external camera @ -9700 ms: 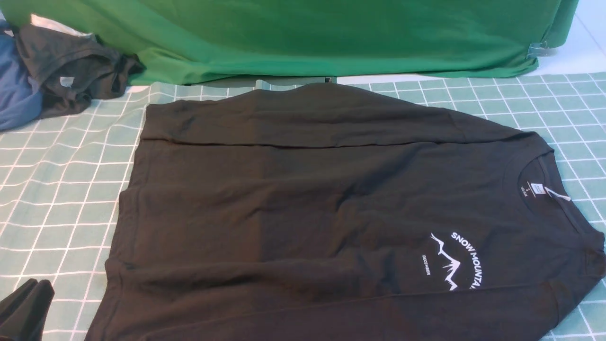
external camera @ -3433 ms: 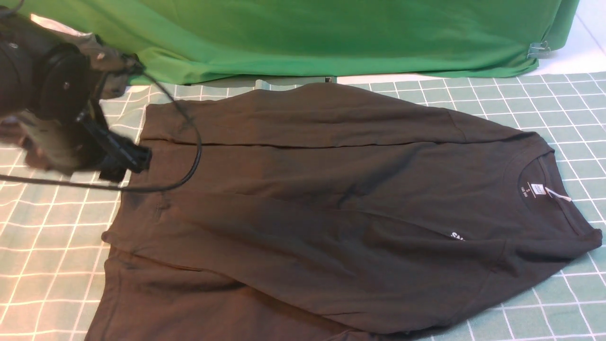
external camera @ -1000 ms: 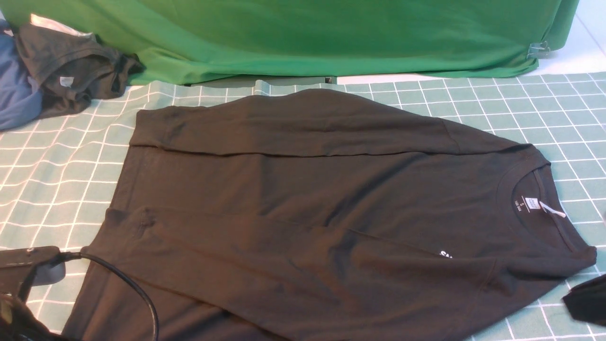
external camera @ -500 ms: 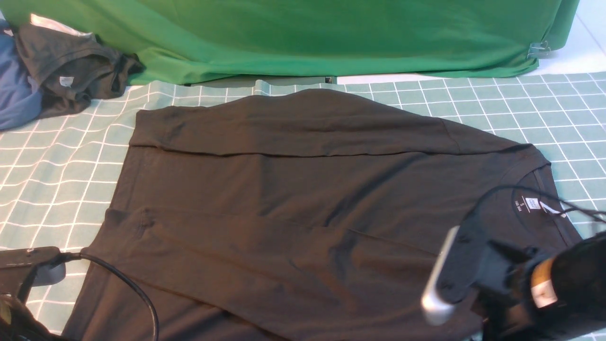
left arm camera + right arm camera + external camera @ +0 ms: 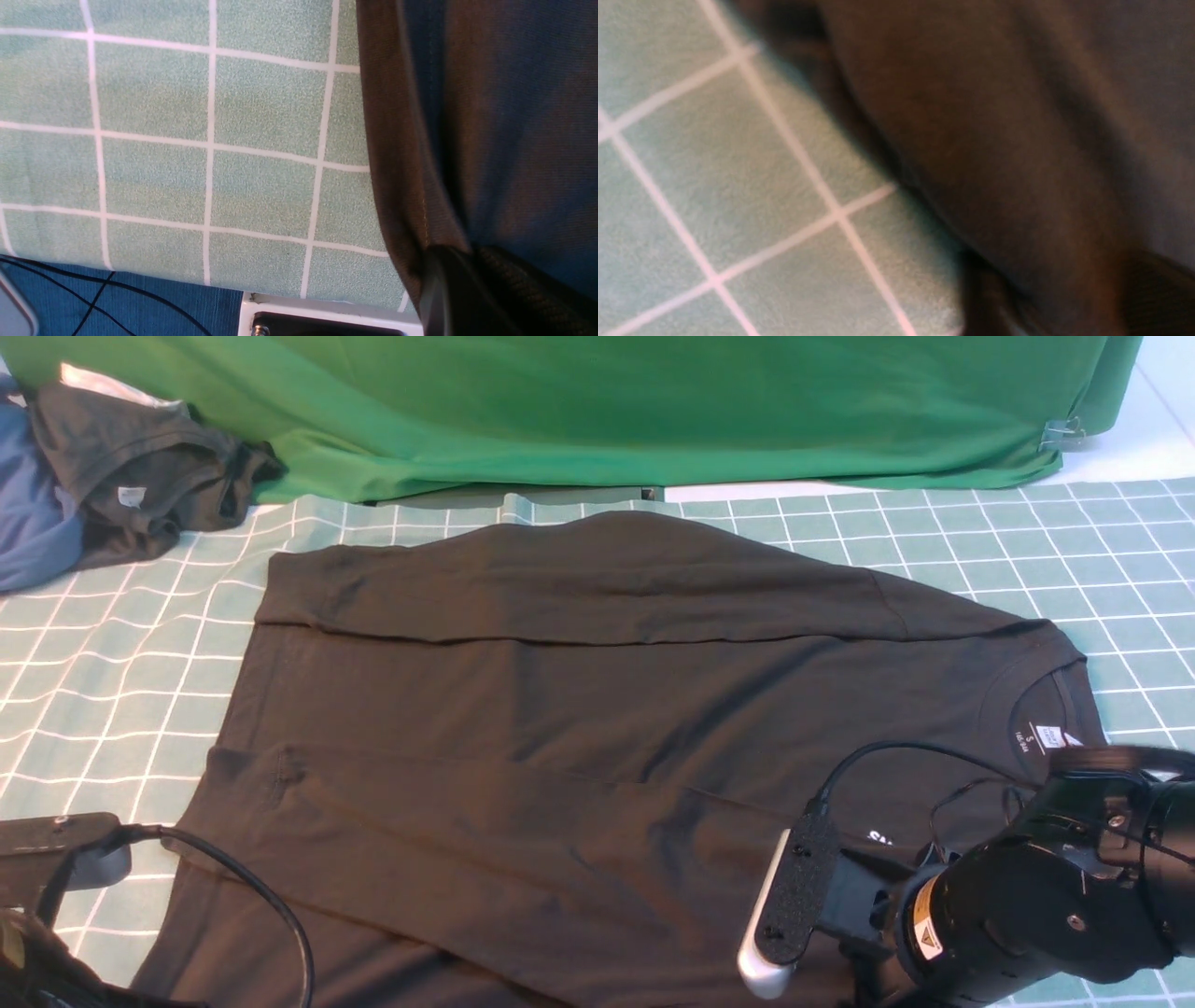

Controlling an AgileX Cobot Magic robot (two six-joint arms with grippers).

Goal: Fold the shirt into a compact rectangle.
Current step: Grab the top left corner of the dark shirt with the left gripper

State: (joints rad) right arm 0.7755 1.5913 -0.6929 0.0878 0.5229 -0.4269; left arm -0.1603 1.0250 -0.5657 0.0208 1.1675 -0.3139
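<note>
Lying flat on the desk (image 5: 112,691), which is covered by a pale green checked cloth, the shirt (image 5: 579,709) takes up most of the front view.

- Long axis: left to right across the desk. The collar (image 5: 1036,695) points to the robot's right and the hem to its left.
- The neck label (image 5: 1047,735) is white and sits inside the collar opening.
- One sleeve is folded in along the far edge. The other lies slantwise over the chest, so only the first letters of the print (image 5: 878,837) show.
- Left hand (image 5: 469,261): fingers pressed together, pinching the shirt's edge at the near-left corner. The cloth runs straight into the fingers.
- Right hand (image 5: 1069,284): the wrist view is blurred. Two dark finger shapes stand apart with shirt cloth between them, and I cannot tell whether they clamp it. In the front view the right arm (image 5: 1027,905) hangs over the near-right part of the shirt, just below the collar, and the hand itself is hidden.
- Off the shirt, at the far left: a dark grey garment (image 5: 140,476) lies beside a blue garment (image 5: 28,523).
- A green drape (image 5: 597,411) runs along the back.
</note>
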